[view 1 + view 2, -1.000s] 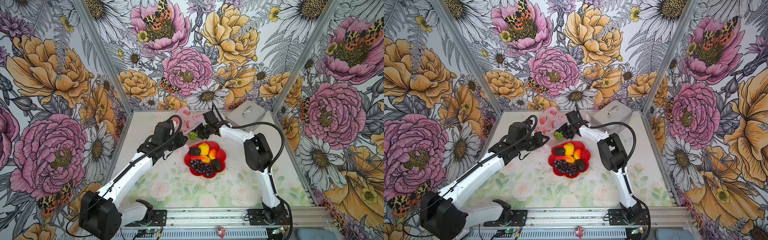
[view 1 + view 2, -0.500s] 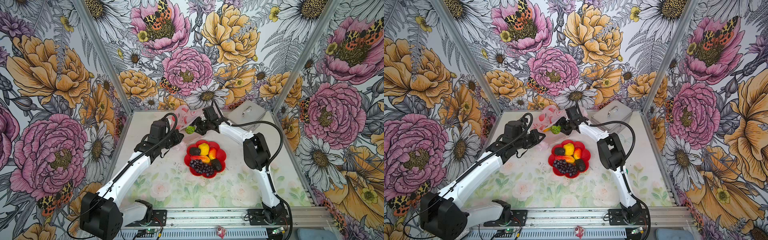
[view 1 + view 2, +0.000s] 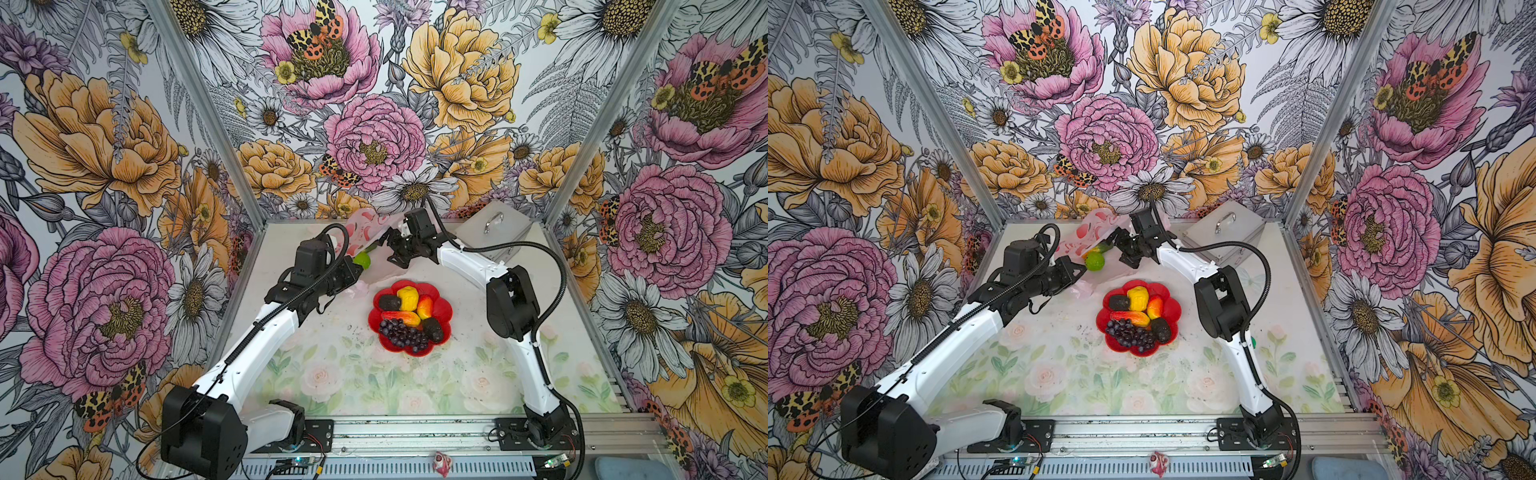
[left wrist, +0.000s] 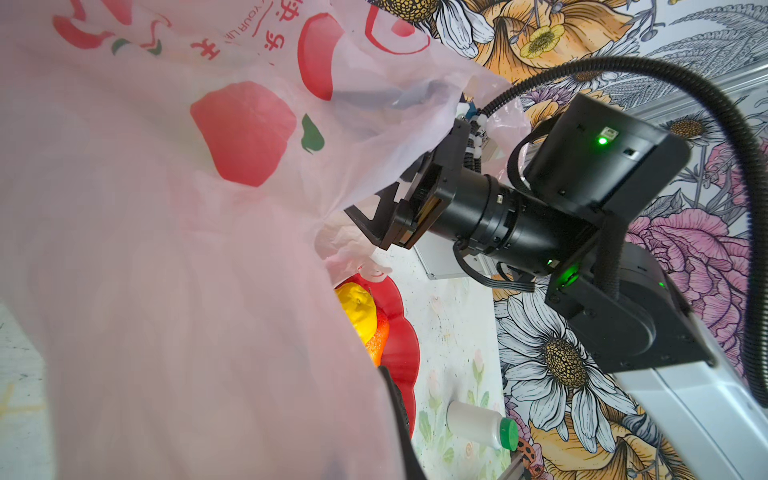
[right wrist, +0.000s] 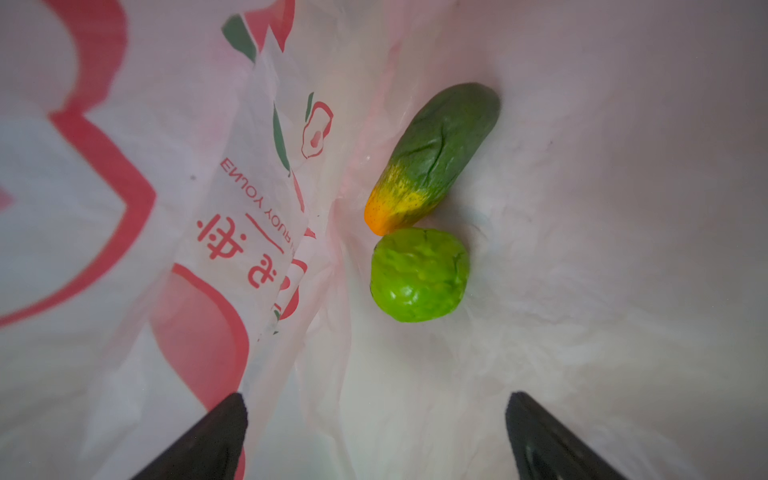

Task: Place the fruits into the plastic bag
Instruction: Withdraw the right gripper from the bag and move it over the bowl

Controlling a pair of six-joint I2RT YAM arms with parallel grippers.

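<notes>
Green ball (image 5: 419, 274) ahead of right hand (image 5: 376, 401)

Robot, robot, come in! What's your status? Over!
Left claw shut on plastic bag edge. Right claw open, empty, at bag mouth. Green bumpy ball and mango inside; other fruits on red plate. Nothing blocking.

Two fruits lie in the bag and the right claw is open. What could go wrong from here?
1. The open right claw sits inside the mouth of the plastic bag. Withdrawing could snag the thin film and tug it from the left claw.
2. The green ball and mango lie inside the bag. If the bag sags, the round ball might roll out.
</notes>
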